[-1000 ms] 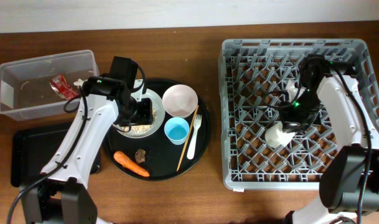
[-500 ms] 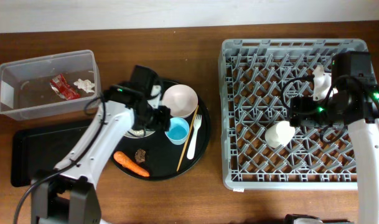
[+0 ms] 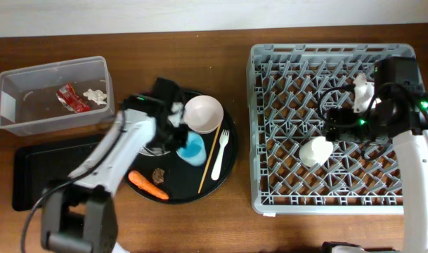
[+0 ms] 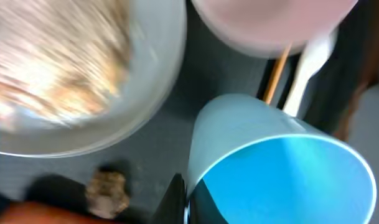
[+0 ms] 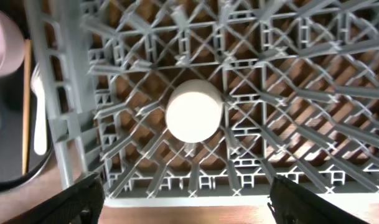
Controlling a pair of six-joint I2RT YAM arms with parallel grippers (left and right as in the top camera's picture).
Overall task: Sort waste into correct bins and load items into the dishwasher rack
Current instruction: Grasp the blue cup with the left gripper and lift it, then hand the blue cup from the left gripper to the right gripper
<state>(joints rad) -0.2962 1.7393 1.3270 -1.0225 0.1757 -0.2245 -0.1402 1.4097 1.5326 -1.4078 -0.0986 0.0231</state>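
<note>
**Overhead:** the left gripper [image 3: 181,135], forearm slanting in from 7 o'clock, has its jaws closed on the light blue cup [image 3: 194,149] on the round black tray [image 3: 226,177]. The dishwasher rack [image 3: 256,126] lies at 3 o'clock.

**Left wrist:** the cup's wall appears pinched, and the cup is tilted.

**Right wrist:** the right gripper [image 5: 186,202] is spread wide and empty above the small white cup [image 5: 193,111], which stands in the rack.

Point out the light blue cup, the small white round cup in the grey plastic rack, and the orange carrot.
light blue cup [image 4: 282,180], left wrist view, blue inside wall.
small white cup [image 5: 194,111], right wrist view, centre of its round upward face.
orange carrot [image 3: 149,186], overhead view, middle of its length.
</note>
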